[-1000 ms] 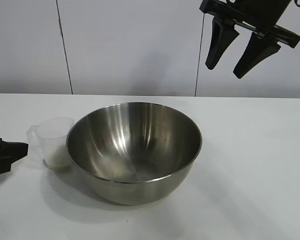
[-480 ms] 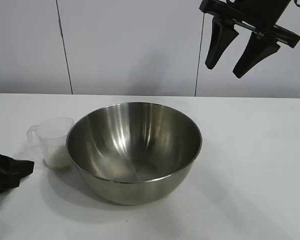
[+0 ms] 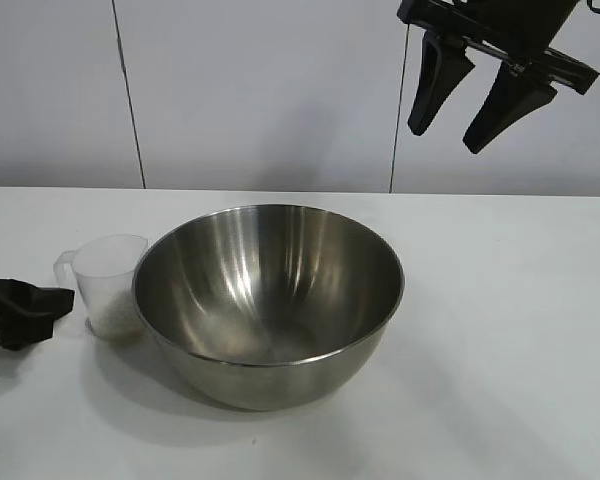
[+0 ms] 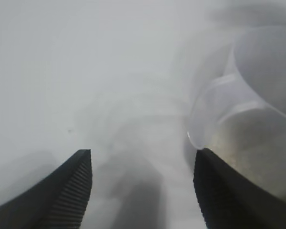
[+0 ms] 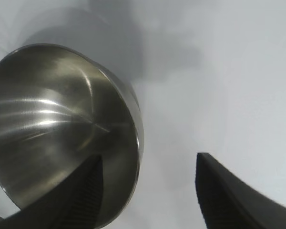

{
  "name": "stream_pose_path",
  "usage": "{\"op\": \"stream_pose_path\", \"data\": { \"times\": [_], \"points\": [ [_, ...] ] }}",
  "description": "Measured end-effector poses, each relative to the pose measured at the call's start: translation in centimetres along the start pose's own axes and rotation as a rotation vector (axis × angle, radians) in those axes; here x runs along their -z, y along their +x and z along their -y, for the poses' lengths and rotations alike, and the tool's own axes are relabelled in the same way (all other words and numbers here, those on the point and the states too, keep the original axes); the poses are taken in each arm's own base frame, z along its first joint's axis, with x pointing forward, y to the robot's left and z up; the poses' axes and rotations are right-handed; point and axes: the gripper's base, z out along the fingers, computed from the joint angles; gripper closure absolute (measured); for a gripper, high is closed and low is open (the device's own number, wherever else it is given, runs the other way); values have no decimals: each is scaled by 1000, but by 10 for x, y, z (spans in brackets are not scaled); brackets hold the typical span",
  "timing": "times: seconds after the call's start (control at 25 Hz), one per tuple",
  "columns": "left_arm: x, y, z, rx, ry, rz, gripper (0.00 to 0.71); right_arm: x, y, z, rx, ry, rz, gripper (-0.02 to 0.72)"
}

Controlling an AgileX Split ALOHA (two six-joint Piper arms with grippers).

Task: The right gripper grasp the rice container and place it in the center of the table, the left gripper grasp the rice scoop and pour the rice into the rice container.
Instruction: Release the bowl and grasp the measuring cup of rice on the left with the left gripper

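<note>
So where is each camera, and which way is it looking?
Exterior view: off the rig, looking from the arms' side across the table; shows bowl, scoop, left gripper low, right gripper high.
Left wrist view: on the left arm, looking past its open fingers at the scoop.
Right wrist view: on the right arm, looking down past open fingers at the bowl.
Shared: scoop, bowl.

The left gripper (image 3: 58,298) is cut off by the exterior view's left edge. The rice container (image 3: 268,300) hides the right side of the rice scoop (image 3: 108,285). The rice (image 3: 113,318) seems a blurred pale layer, grains indistinguishable.
</note>
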Motion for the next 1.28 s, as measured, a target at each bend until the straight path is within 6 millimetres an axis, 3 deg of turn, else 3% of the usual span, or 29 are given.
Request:
{"op": "stream_pose_path", "data": {
  "times": [0.96, 1.04, 1.16, 1.28],
  "points": [
    [-10, -9, -4, 83, 0, 44, 269, 0, -1, -2, -11, -18, 15, 304],
    [-10, -9, -4, 83, 1, 44, 329, 0, -2, -2, -13, -23, 19, 304],
    [-10, -9, -4, 83, 4, 43, 525, 0, -2, -2, -15, -27, 21, 304],
    [-10, -10, -4, 83, 3, 47, 658, 0, -2, -2, -15, -27, 22, 304]
  ]
}}
